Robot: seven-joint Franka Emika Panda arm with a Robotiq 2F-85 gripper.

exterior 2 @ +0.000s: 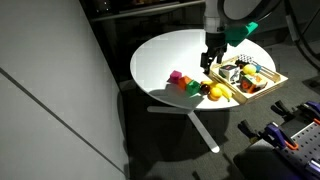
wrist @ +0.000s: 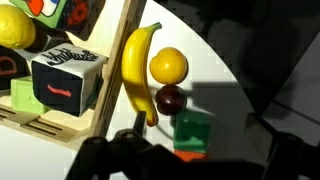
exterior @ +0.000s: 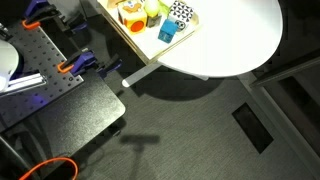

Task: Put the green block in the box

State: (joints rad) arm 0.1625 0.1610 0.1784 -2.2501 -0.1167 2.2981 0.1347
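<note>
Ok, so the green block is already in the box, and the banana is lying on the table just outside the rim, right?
Not quite. The green block is not in the box. The wrist view shows it on the white table outside the rim, near a dark red ball. The banana does lie on the table just outside the rim.

No legible text, brand, no. or sign in any view. Wrist view: a black cube (wrist: 66,85) in the pale-wood tray (wrist: 112,70) has a black squiggle pattern on its white top & a red mark on its side, neither readable as letters.
</note>
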